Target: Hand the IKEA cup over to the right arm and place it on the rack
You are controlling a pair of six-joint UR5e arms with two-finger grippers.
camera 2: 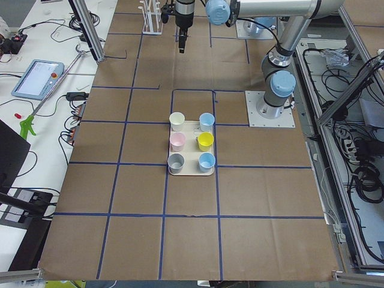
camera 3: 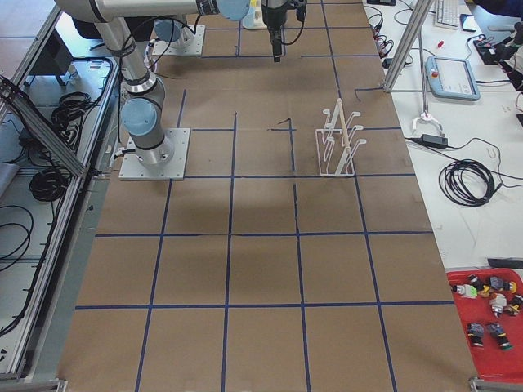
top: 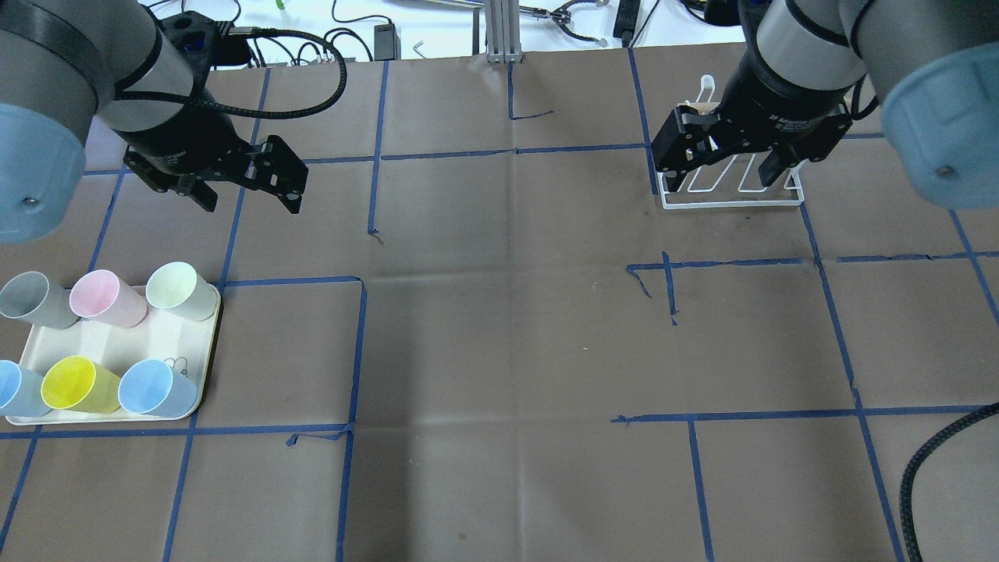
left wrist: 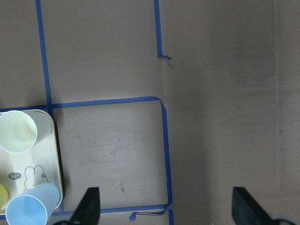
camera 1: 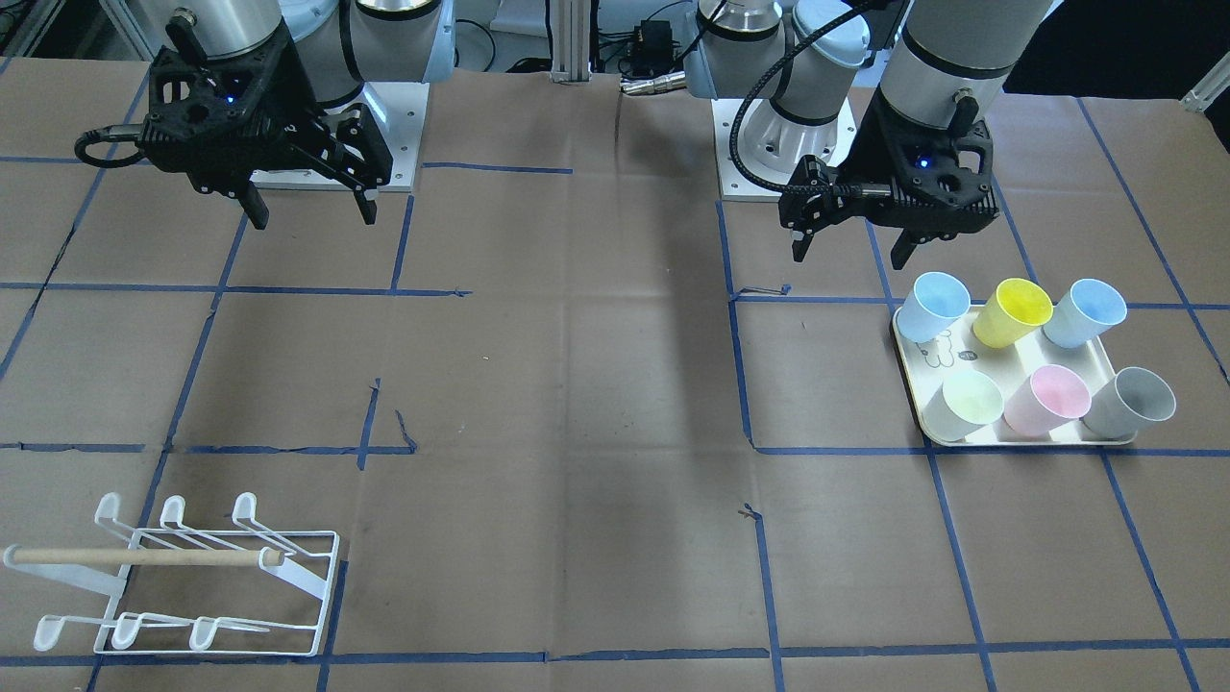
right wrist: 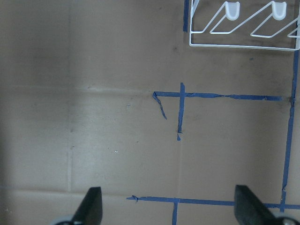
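Several IKEA cups stand on a cream tray (camera 1: 1019, 437): light blue (camera 1: 937, 306), yellow (camera 1: 1011, 311), blue (camera 1: 1084, 312), pale green (camera 1: 966, 404), pink (camera 1: 1047, 399) and grey (camera 1: 1132, 402). My left gripper (camera 1: 850, 255) hangs open and empty above the table beside the tray, also in the overhead view (top: 250, 193). In its wrist view (left wrist: 167, 208) the pale green cup (left wrist: 18, 131) and a blue cup (left wrist: 33, 208) show at the left edge. My right gripper (camera 1: 313, 216) is open and empty. The white wire rack (camera 1: 183, 577) is partly hidden behind it in the overhead view (top: 734, 191).
The table is covered in brown paper with a blue tape grid (top: 515, 148). The rack's corner shows at the top right of the right wrist view (right wrist: 243, 28). Both arm bases (camera 1: 783, 144) are bolted at the table's robot side.
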